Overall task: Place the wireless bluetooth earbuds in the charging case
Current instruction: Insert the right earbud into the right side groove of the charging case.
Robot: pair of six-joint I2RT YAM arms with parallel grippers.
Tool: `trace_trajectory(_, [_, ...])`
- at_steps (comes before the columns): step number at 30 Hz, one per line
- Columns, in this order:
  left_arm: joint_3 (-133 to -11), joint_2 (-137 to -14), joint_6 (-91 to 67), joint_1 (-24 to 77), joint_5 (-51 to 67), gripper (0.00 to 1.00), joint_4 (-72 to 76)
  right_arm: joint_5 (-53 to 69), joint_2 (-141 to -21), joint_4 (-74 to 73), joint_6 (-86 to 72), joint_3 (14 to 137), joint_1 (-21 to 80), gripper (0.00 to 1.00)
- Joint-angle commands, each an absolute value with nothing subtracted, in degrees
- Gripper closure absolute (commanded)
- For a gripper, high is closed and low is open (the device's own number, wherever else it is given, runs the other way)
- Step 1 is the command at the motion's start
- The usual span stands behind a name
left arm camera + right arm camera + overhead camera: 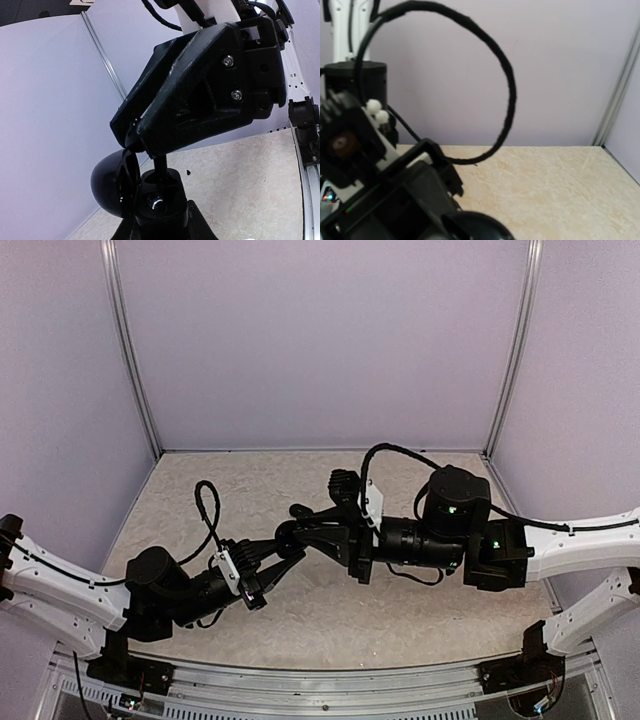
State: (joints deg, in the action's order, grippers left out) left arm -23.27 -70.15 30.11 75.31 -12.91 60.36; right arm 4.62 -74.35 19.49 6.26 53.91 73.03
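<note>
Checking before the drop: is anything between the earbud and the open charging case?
Nothing visible. The right tool holds the earbud right at the opening of the charging case, which the left tool grips; the lid stands open to one side.

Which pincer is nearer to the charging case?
Left. The left pincer grips the charging case; the right pincer is just above it, holding an earbud.

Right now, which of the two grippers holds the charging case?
The left gripper: it clamps the open charging case from below, while the right gripper only pinches an earbud above the case's base.
</note>
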Motion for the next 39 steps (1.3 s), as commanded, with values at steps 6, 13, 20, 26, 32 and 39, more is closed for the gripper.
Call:
trace_trajectory(6, [-23.0, -69.2, 29.8, 75.6, -13.8, 0.89, 65.5, 1.0, -73.7, 17.1, 4.4, 52.4, 73.6, 1.0])
trace_trajectory(13, [-23.0, -69.6, 29.8, 75.6, -14.8, 0.89, 66.1, 1.6, -74.6, 17.0, 2.8, 53.0, 73.6, 1.0])
trace_trajectory(20, [-23.1, -70.2, 30.2, 75.5, -16.1, 0.89, 67.0, 2.2, -75.5, 17.0, 0.7, 53.1, 73.5, 1.0])
trace_trajectory(26, [-23.1, -70.6, 30.3, 75.4, -16.3, 0.89, 67.2, 3.2, -76.2, 17.3, 0.2, 53.3, 73.7, 1.0])
trace_trajectory(32, [-22.9, -70.6, 30.4, 75.3, -16.9, 0.89, 67.4, 3.8, -76.7, 16.9, -1.8, 53.6, 73.8, 1.0])
trace_trajectory(39, [-22.7, -70.6, 30.4, 75.1, -17.3, 0.89, 67.7, 4.4, -77.3, 16.3, -3.5, 53.7, 73.9, 1.0])
